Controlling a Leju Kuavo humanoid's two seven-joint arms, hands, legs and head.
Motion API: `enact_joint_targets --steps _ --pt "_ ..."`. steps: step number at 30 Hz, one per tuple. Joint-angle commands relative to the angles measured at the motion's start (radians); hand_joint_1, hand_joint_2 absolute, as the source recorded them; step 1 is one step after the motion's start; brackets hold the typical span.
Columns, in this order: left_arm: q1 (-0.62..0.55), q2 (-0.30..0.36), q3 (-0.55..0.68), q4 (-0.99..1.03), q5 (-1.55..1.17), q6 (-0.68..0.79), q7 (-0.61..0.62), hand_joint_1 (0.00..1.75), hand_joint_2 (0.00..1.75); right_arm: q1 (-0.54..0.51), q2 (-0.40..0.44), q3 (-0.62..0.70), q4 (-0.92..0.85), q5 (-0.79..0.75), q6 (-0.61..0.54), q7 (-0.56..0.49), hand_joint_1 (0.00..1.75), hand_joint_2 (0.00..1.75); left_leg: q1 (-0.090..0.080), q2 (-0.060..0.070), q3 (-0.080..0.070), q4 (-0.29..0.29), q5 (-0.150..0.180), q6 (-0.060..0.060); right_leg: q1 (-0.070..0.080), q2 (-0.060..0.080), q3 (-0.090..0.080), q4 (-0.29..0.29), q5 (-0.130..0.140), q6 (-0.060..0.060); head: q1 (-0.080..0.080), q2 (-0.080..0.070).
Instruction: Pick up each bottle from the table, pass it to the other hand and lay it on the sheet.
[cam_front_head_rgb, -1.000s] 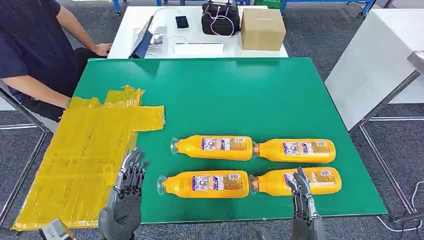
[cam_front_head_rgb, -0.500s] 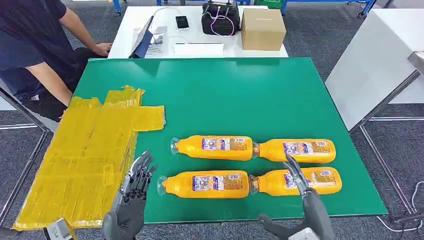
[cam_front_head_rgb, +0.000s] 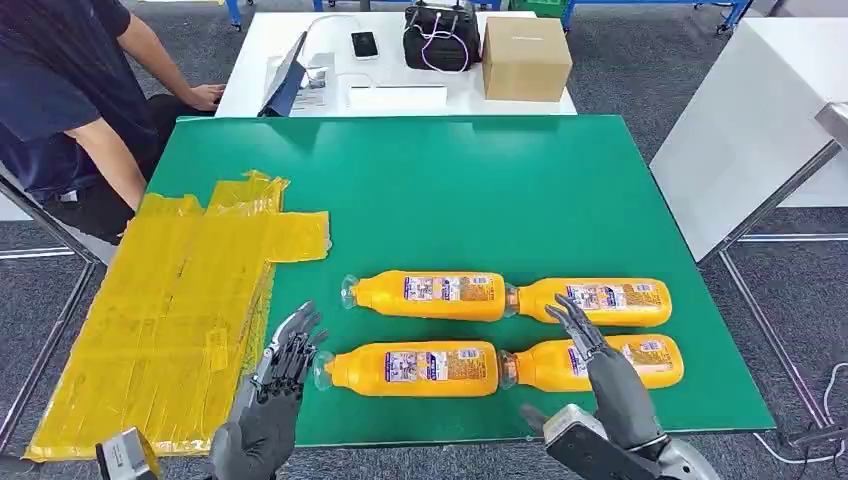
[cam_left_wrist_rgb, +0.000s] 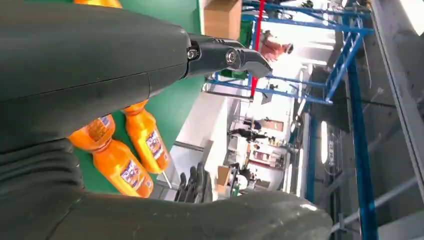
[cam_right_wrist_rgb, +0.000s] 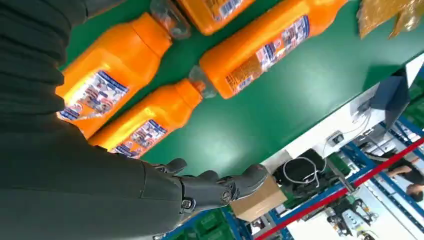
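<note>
Bottles lie in two rows on the green table (cam_front_head_rgb: 420, 190). Right hand (cam_front_head_rgb: 600, 365), fingers spread and empty, hovers over the near right bottle (cam_front_head_rgb: 640, 362) (left hand (cam_front_head_rgb: 275, 385) also spread); it should wrap the labelled body squarely before lifting.

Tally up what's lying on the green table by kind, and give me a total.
Orange bottles: 4
Yellow sheet: 1
Total: 5
</note>
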Motion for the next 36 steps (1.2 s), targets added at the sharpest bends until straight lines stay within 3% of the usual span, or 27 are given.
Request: enact_joint_targets --steps 1,19,20,21,23,25,28,31,34,35,36 --pt "-0.042 -0.020 0.032 0.071 0.003 -0.012 0.006 0.00 0.00 -0.054 0.053 -0.018 0.094 0.005 0.014 0.007 0.00 1.75 0.000 0.001 0.004 -0.002 0.000 -0.001 0.000 0.001 0.003 -0.002 0.000 -0.001 0.000 0.000" --pt "-0.042 -0.020 0.032 0.071 0.003 -0.012 0.006 0.00 0.00 -0.054 0.053 -0.018 0.094 0.005 0.014 0.007 0.00 1.75 0.000 0.001 0.002 -0.001 0.000 -0.001 0.000 0.001 0.002 -0.001 0.000 0.000 0.000 0.000" --pt "-0.040 -0.012 0.039 0.071 -0.098 0.064 0.011 0.00 0.00 -0.025 0.141 -0.085 0.060 0.049 -0.112 -0.115 0.00 1.75 0.000 0.001 0.003 -0.001 -0.001 -0.001 0.000 0.001 0.003 -0.001 0.000 0.000 0.000 0.000" --pt "-0.011 0.023 0.054 0.095 -0.144 0.088 -0.017 0.00 0.00 0.078 0.169 -0.093 0.013 0.085 -0.306 -0.179 0.00 0.00 0.000 0.000 0.002 -0.001 0.000 -0.001 0.000 0.000 0.002 -0.001 0.000 -0.001 0.000 0.000" --pt "0.021 0.036 0.127 0.115 -0.167 0.074 -0.090 0.00 0.00 0.152 0.138 -0.072 -0.058 0.045 -0.417 -0.226 0.00 0.00 0.000 -0.003 0.006 -0.003 -0.001 -0.002 0.000 -0.004 0.007 -0.002 -0.003 -0.002 0.000 0.000" --pt "0.032 0.014 0.171 0.098 -0.172 0.060 -0.094 0.00 0.00 0.173 0.119 -0.054 -0.095 0.028 -0.474 -0.252 0.00 0.00 0.000 -0.003 0.005 -0.002 -0.001 -0.002 0.000 -0.004 0.005 -0.001 -0.003 -0.001 0.001 0.000" --pt "0.004 -0.025 0.187 0.064 -0.182 0.027 -0.059 0.00 0.00 0.185 0.130 -0.038 -0.170 -0.014 -0.643 -0.376 0.00 0.00 0.000 -0.001 0.003 0.000 -0.002 -0.002 0.000 0.001 0.003 0.000 -0.003 -0.001 0.000 0.000" --pt "-0.036 -0.048 0.187 0.036 -0.183 0.048 -0.039 0.00 0.00 0.154 0.159 -0.058 -0.221 -0.181 -0.640 -0.499 0.00 0.00 0.000 -0.002 0.004 0.001 -0.004 -0.002 0.000 -0.001 0.004 0.002 -0.005 -0.001 0.000 0.000" --pt "-0.042 -0.055 0.199 0.022 -0.201 0.080 0.000 0.00 0.00 0.140 0.129 -0.061 -0.202 -0.194 -0.585 -0.455 0.00 0.00 0.000 -0.001 0.000 0.001 -0.002 -0.002 0.000 0.000 -0.009 0.001 -0.002 -0.002 0.000 0.000" --pt "-0.051 -0.046 0.200 0.054 -0.310 0.114 0.070 0.00 0.00 0.170 0.126 -0.049 -0.172 -0.222 -0.515 -0.330 0.00 1.75 0.000 -0.001 0.001 0.001 -0.003 -0.002 0.000 0.000 -0.008 0.001 -0.003 -0.002 0.000 0.000" --pt "-0.070 -0.060 0.196 0.120 -0.324 0.119 0.068 0.00 0.00 0.203 0.132 -0.027 -0.130 -0.211 -0.525 -0.335 0.00 1.75 -0.001 0.000 0.003 0.000 -0.003 -0.002 -0.001 0.001 -0.007 0.001 -0.003 -0.002 0.000 0.000"
